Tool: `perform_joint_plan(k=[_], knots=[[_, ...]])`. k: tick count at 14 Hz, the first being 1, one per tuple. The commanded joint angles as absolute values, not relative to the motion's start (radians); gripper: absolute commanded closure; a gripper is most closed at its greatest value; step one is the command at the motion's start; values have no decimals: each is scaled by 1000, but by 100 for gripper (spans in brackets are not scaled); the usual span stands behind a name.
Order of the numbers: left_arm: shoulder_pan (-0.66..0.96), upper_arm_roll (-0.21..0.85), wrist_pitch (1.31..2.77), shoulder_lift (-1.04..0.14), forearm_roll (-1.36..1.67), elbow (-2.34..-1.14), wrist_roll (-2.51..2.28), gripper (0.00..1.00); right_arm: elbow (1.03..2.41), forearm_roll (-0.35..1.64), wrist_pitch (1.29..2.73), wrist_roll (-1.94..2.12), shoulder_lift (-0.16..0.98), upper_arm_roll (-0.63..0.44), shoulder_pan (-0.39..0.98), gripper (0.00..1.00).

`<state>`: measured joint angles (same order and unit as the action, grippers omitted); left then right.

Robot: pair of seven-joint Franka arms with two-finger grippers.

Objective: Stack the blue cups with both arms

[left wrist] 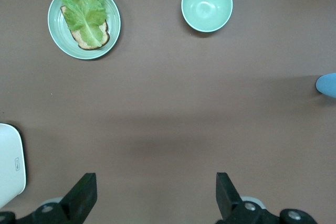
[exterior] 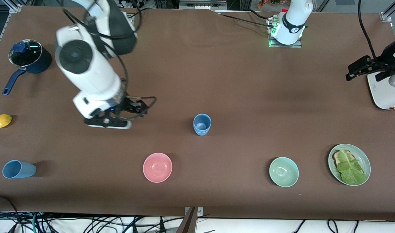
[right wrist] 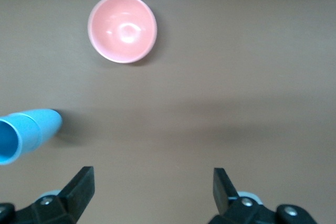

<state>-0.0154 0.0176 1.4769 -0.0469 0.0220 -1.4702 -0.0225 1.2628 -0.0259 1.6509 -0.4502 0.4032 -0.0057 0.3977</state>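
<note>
Blue cup [left wrist: 327,84] cut off at left wrist view's edge; left gripper [exterior: 362,69] partly out of front view.

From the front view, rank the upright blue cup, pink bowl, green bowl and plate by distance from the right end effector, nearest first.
From the right end effector:
1. Pink bowl, nearer the camera.
2. Upright blue cup, mid-table.
3. Green bowl, toward the left arm's end.
4. Plate, closest to that end.

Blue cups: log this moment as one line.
blue cups: one upright, one tipped, unstacked | right gripper: open, empty | left gripper: open, waiting
</note>
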Motion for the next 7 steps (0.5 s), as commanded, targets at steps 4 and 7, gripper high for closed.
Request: perform_joint_plan(k=[4, 7], knots=[[-14, 17, 1491, -41, 37, -1474, 0, 0, 1406, 34, 1500, -211, 189, 3, 171, 0], [-14, 17, 1493, -41, 38, -1474, 0, 0, 1454, 29, 1499, -85, 155, 6, 77, 0]])
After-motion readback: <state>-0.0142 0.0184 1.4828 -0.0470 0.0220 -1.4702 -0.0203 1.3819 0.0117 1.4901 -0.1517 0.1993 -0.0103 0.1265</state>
